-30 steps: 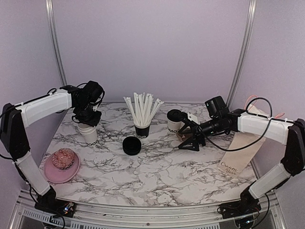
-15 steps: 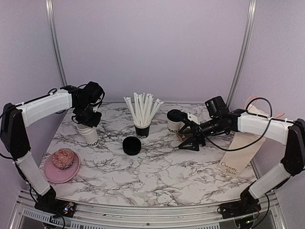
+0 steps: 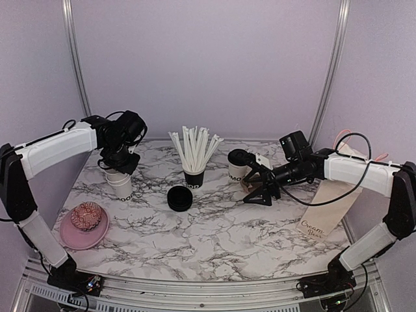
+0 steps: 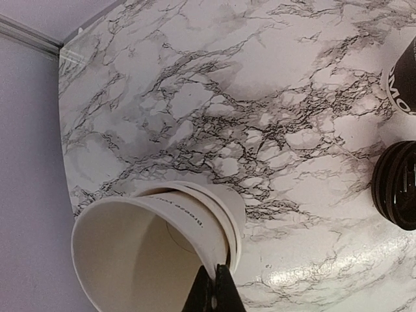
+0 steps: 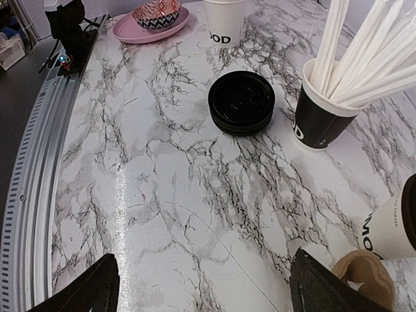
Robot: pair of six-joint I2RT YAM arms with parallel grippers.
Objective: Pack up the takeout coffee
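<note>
Right wrist, lidded cup [image 5: 389, 229] just right of right tool [image 5: 203, 259] (jaws wide)

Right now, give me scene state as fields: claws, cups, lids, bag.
left claw: shut, pinching rim of top lidless cup in a nested stack
right claw: open, empty, beside lidded cup
lid stack: between the arms, no claw on it
straw cup: upright, behind lid stack
paper bag: far right, under right arm

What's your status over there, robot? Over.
Left gripper shut on rim of top lidless white cup. Right gripper open, empty, beside a lidded coffee cup. Lid stack and straw cup stand between arms.
</note>
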